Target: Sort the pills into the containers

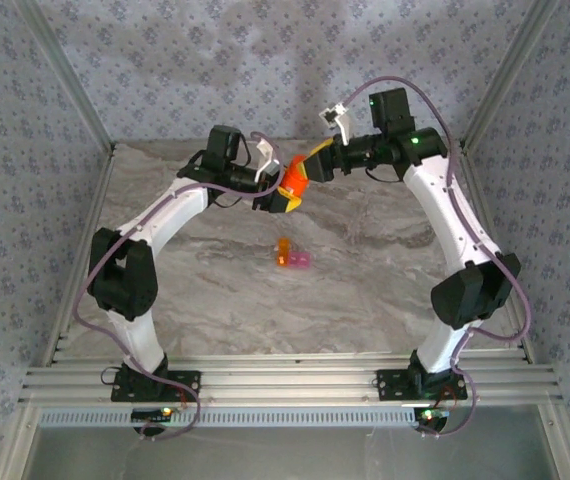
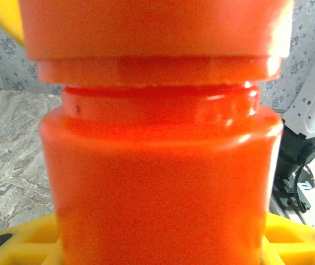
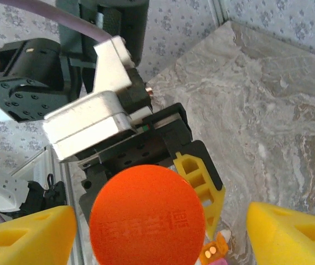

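The containers [image 1: 293,257], two joined translucent compartments, orange and pink, are set near the middle of the marbled table [image 1: 395,290]. Tiny, light and thin-walled, they would likely be slid by any touch and are best steadied at the outer walls. Farther back, a smooth orange-red bottle [image 2: 157,182] is clamped in the left gripper [image 1: 283,200], its round cap [image 3: 146,215] straddled by the spread right gripper [image 1: 317,162].
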Available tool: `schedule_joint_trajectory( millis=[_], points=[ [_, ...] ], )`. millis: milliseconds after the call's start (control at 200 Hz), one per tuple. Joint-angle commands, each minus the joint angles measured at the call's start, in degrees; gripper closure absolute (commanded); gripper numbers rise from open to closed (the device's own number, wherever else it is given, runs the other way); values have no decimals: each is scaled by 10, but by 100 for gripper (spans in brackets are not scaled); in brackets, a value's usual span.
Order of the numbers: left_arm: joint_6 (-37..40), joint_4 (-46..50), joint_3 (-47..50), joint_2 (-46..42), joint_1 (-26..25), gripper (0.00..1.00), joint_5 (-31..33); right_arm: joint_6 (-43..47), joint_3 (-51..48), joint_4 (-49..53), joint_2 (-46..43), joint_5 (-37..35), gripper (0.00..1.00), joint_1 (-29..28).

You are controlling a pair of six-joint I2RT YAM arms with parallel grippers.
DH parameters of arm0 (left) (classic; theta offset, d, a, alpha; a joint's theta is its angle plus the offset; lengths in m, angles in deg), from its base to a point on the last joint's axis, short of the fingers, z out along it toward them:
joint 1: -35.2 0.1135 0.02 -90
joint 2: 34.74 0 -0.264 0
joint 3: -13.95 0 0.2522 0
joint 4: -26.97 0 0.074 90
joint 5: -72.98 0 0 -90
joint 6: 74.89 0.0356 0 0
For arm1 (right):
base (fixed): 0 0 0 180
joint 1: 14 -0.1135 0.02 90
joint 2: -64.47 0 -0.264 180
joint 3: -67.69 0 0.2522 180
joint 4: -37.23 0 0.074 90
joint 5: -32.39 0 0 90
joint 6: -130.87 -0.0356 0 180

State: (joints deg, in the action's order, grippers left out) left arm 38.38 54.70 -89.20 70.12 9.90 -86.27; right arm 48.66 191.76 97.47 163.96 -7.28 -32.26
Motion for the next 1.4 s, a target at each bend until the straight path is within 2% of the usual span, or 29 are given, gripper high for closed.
schedule_joint_trajectory(
  millis=[0, 235, 450, 660, 720, 865, 1014, 1079, 1149, 1274, 1394],
  points=[
    [19, 17, -23, 4, -4, 100, -27, 21, 21, 31, 6, -6, 21, -2],
    [20, 24, -31, 7, -8, 100, -25, 17, 22, 26, 13, 1, 33, -6],
    [25, 35, -42, 13, -11, 100, -25, 8, 21, 15, 18, 8, 35, -7],
    [28, 38, -48, 17, -11, 100, -23, -4, 14, 8, 21, 13, 60, -7],
    [26, 35, -48, 17, -12, 100, -20, -14, 7, 1, 19, 9, 65, -8],
    [-4, -9, -38, 10, -15, 100, 5, -77, -62, -69, -3, -14, 72, -12],
    [-101, -187, 35, -22, -18, 100, 86, -187, -169, -193, -37, -82, 75, -17],
    [-121, -233, 58, -34, -22, 100, 118, -223, -199, -211, -45, -126, 76, -24],
    [-132, -276, 81, -44, -27, 100, 149, -288, -245, -273, -57, -157, 76, -32],
    [-129, -294, 93, -47, -38, 100, 170, -371, -293, -337, -59, -191, 76, -44],
    [-114, -276, 88, -41, -42, 100, 168, -394, -307, -351, -55, -196, 75, -46]
  ],
)
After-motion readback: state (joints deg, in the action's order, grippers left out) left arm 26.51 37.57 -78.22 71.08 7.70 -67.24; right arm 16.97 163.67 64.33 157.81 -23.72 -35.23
